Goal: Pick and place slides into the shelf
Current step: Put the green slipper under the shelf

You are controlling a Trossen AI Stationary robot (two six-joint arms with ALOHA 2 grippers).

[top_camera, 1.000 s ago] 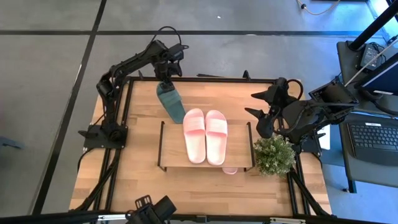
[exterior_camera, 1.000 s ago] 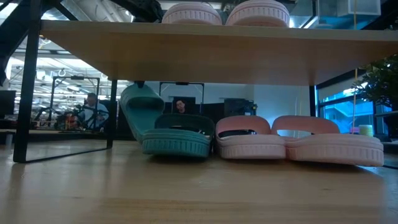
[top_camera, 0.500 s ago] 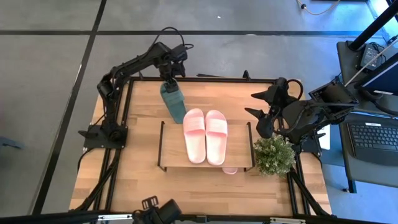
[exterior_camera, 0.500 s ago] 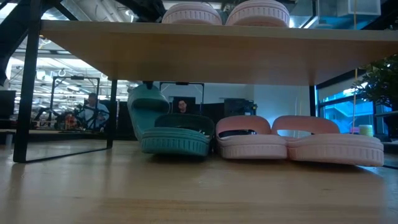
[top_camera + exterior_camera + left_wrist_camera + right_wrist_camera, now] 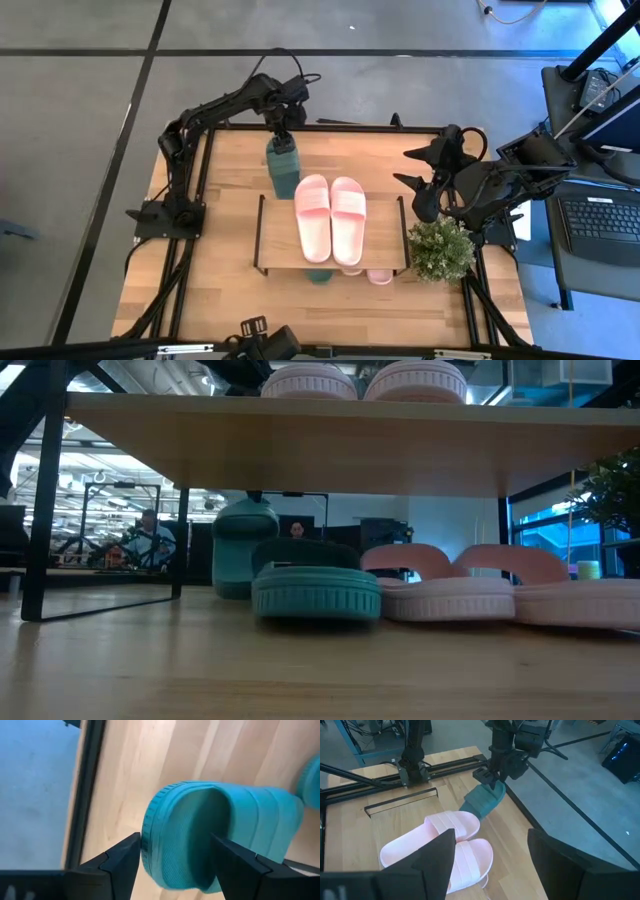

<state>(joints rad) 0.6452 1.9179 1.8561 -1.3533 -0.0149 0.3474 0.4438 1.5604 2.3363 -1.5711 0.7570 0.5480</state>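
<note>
High view first: the bench carries the low shelf at its middle, with one pink pair already lying on the top board. Under the board, seen from table height, sit a second pink pair and one green slide flat on the bench. So, as I judge it, the job is nearly through, and the step in hand is the last green slide, which stands at the shelf's far edge, partly tipped up, its near end just meeting the board's back rim. The left claw is on its far end; the wrist camera shows the two fingers spread wide on either side of the slide's rounded end, pinching it through the thickness of its sole. Next, I'd guess, that slide has to be lowered flat and pushed in under the board beside its mate, keeping clear of the wire leg and the pink pair. The right claw waits off the shelf's right end, by the potted plant, fingers apart and holding nothing.
</note>
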